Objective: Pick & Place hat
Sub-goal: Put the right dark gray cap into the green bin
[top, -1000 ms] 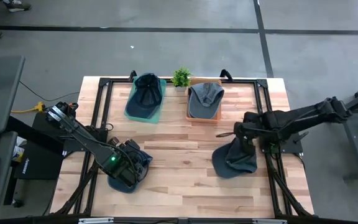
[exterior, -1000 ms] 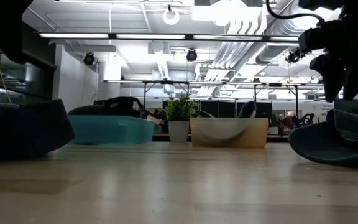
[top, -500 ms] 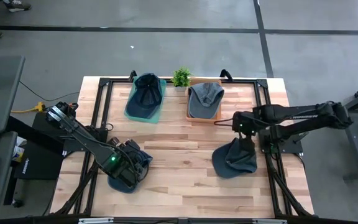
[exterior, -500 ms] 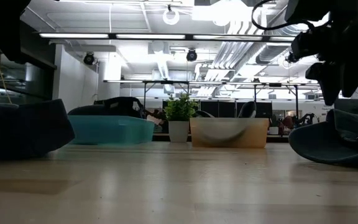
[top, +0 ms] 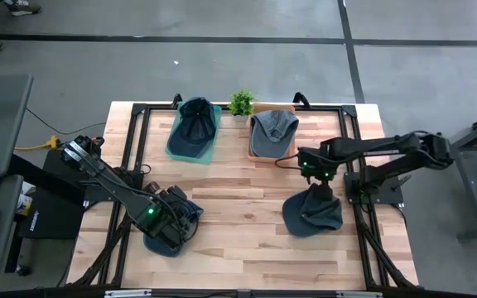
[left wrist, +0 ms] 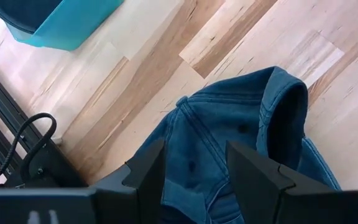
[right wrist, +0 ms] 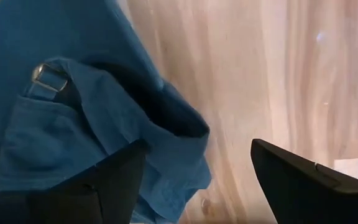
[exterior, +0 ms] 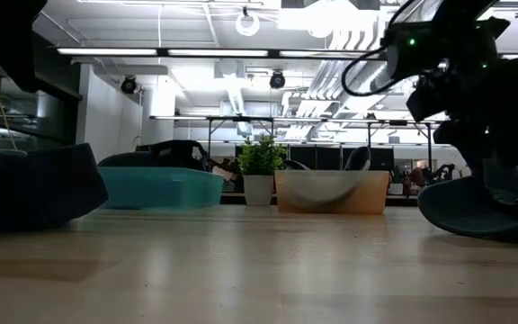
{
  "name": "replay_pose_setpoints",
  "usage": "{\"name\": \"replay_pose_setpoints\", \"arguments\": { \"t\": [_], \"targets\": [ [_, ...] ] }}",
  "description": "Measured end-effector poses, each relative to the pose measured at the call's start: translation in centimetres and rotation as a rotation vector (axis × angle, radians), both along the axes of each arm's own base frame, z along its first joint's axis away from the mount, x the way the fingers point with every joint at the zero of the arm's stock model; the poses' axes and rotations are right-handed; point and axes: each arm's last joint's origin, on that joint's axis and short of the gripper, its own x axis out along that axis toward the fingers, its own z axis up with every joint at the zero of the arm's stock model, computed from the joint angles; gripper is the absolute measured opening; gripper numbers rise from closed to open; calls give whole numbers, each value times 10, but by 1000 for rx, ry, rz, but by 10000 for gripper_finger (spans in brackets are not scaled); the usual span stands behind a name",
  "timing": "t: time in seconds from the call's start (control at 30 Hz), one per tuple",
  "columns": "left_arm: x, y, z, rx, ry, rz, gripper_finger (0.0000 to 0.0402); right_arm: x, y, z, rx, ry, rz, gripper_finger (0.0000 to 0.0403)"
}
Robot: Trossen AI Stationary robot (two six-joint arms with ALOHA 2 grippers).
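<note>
Table (top: 247, 240): two trays at far edge, plant (top: 240, 103) between them. Left tray (top: 208, 150) holds a cap (top: 195, 117); right tray (top: 272, 156) holds a cap (top: 273, 126). Third cap (top: 168, 236) near left edge, toward front. Fourth cap (top: 311, 213) toward right edge.

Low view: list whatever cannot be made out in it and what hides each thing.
- Left blue cap: cut off by the frame edge, in shadow.
- Right gripper: fingers blend into the dark arm.
- Cap in the teal bin: mostly behind the bin wall.
- Cap in the tan bin: hidden likewise.
</note>
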Motion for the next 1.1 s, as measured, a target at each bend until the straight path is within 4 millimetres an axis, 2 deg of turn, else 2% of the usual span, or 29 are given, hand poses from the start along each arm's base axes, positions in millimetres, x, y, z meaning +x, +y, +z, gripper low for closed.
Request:
{"name": "replay_pose_setpoints", "arguments": {
  "t": [0.23,0.37,0.6,0.83,0.87,1.1],
  "targets": [
    [0,0,0,1,0,0,163,5,3,-5,147,4,9,284],
    [0,0,0,4,-3,-1,163,6,4,-6,185,-6,13,264],
    [0,0,0,3,-4,-1,163,6,5,-5,204,-12,29,175],
    [0,0,0,3,-5,-1,163,5,5,-5,196,-15,71,27],
    [0,0,0,2,-5,-1,163,5,5,-5,196,-13,78,15],
    [1,0,0,-2,-11,-1,163,4,16,-5,181,8,144,7]
  ]
}}
